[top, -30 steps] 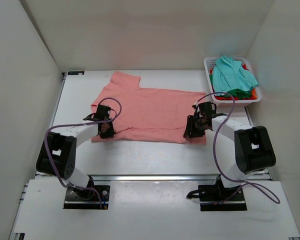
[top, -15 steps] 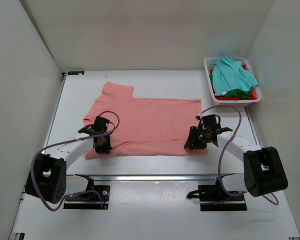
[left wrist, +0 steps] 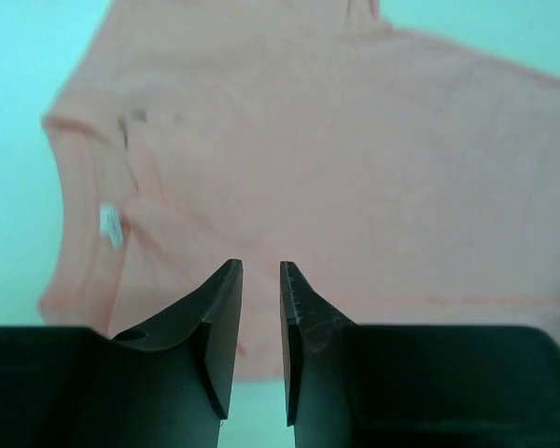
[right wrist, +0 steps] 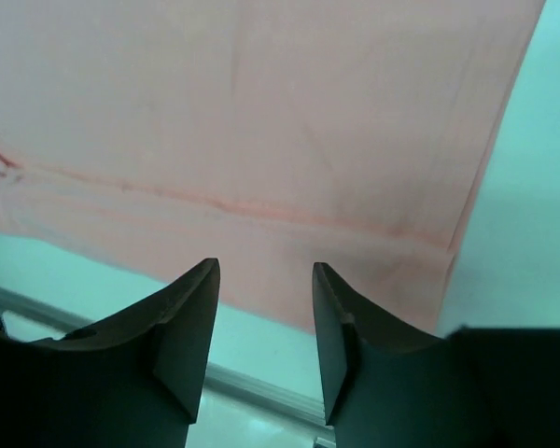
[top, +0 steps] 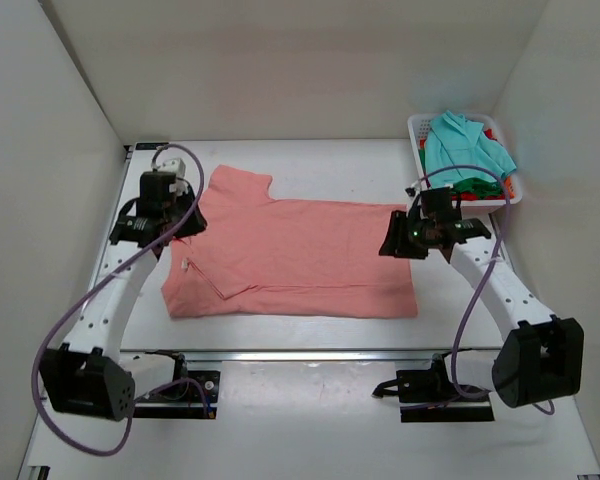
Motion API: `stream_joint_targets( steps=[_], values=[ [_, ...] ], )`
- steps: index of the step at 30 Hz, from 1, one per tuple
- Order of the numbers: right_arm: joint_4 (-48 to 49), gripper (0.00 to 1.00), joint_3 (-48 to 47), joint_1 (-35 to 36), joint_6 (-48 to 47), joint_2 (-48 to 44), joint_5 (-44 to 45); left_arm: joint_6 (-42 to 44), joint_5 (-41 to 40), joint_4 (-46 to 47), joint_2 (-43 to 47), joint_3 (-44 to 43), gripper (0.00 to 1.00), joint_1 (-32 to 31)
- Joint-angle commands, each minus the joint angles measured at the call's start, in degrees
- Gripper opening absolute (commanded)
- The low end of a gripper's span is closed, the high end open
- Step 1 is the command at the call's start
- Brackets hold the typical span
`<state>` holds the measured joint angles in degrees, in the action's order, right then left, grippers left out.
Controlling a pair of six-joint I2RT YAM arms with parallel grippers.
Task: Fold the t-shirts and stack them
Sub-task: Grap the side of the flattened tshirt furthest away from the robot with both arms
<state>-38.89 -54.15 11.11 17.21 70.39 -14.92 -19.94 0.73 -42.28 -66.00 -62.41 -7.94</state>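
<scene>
Salmon-pink t-shirt point(top: 300, 255): flat mid-table, long axis 9 to 3 o'clock, neck end at 9.
Left gripper point(left wrist: 259, 271): above the 8 o'clock shoulder, fingers slightly parted, empty.
Right gripper point(right wrist: 264, 271): above the 4 o'clock hem corner, fingers spread, empty.
Reach: each arm is nearest its own end.

Bright, even light is falling from above, leaving only faint, soft shadows on the white desk point(top: 330, 165). The wrist views are coming out soft, tinting the desk pale teal.
</scene>
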Motion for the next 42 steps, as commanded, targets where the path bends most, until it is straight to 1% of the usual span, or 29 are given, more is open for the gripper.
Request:
stream_joint_targets(
  steps=[1,2,3,4,6,7,8,9,12,15,16,17,20,21,23,26,30,32,34,37,39,41,42],
  values=[
    [4.9,0.38,-4.2,-0.7,-3.1,4.1,2.9,3.2,-3.5,8.5,-7.9,-3.2,0.34,0.8],
    [6.8,0.35,-4.6,-1.2,-2.8,5.5,3.3,3.8,-4.3,10.0,-11.1,-4.7,0.34,1.4],
    [8.3,0.26,-5.6,-1.7,-3.0,6.6,4.0,3.9,-5.3,13.2,-12.6,-5.8,0.34,2.0],
    [10.9,0.21,-6.1,-1.8,-3.5,7.2,3.7,4.6,-5.7,15.8,-16.1,-6.5,0.34,2.2],
    [14.7,0.21,-7.1,-2.6,-4.0,9.1,4.7,6.0,-7.5,19.6,-23.4,-9.8,0.37,3.4],
    [15.8,0.23,-7.8,-2.8,-4.6,10.2,5.2,6.3,-7.2,21.6,-25.4,-11.7,0.36,4.0],
    [17.3,0.25,-8.1,-3.3,-4.8,11.0,5.8,7.3,-7.5,22.2,-29.1,-12.9,0.38,4.2],
    [18.4,0.25,-9.1,-3.7,-5.3,12.0,6.0,8.1,-6.6,23.9,-31.0,-15.1,0.4,5.0],
    [19.4,0.27,-11.3,-4.9,-5.9,14.4,4.9,9.8,-5.3,27.8,-41.5,-20.4,0.44,5.7],
    [19.9,0.28,-12.7,-5.1,-6.4,17.2,4.5,9.1,-2.7,30.1,-48.3,-25.9,0.43,7.1],
    [20.3,0.28,-12.7,-5.0,-6.7,18.2,3.9,9.2,-2.5,31.1,-49.0,-27.7,0.44,7.6],
    [20.3,0.28,-12.9,-5.0,-6.6,19.0,3.8,9.0,-2.2,31.6,-51.6,-28.5,0.45,7.3],
    [21.6,0.29,-12.3,-5.0,-6.4,21.2,3.8,9.9,-2.1,31.3,-56.6,-36.4,0.45,6.9],
    [22.3,0.29,-11.8,-5.0,-6.4,21.3,3.6,9.9,-2.0,30.9,-58.8,-37.8,0.46,7.1],
    [22.5,0.29,-12.2,-5.1,-6.2,22.7,3.4,9.9,-1.6,30.6,-61.5,-41.7,0.47,6.7],
    [23.3,0.31,-12.4,-5.3,-6.6,24.3,3.7,9.4,-1.0,30.4,-63.9,-45.1,0.49,6.8],
    [24.0,0.31,-13.1,-5.7,-6.5,25.8,3.8,8.9,1.1,27.2,-68.7,-51.2,0.49,6.5],
    [24.0,0.31,-13.3,-5.5,-6.3,27.0,3.8,9.0,1.1,26.1,-70.2,-51.9,0.5,6.4],
    [23.7,0.32,-13.9,-5.4,-6.4,27.1,3.8,8.8,0.7,26.1,-70.2,-51.1,0.49,6.4],
    [24.4,0.33,-14.7,-5.6,-6.6,28.1,4.0,8.2,0.8,27.4,-70.3,-49.0,0.51,6.1],
    [24.8,0.35,-15.2,-5.7,-6.1,28.7,4.9,7.6,1.4,27.5,-70.2,-48.7,0.49,6.4],
    [26.1,0.35,-15.0,-5.8,-5.0,29.6,5.7,7.1,1.6,26.1,-71.5,-50.8,0.49,6.5],
    [26.1,0.35,-16.0,-6.1,-4.5,30.1,5.9,7.4,2.9,24.9,-71.7,-52.4,0.47,6.2]
  ],
)
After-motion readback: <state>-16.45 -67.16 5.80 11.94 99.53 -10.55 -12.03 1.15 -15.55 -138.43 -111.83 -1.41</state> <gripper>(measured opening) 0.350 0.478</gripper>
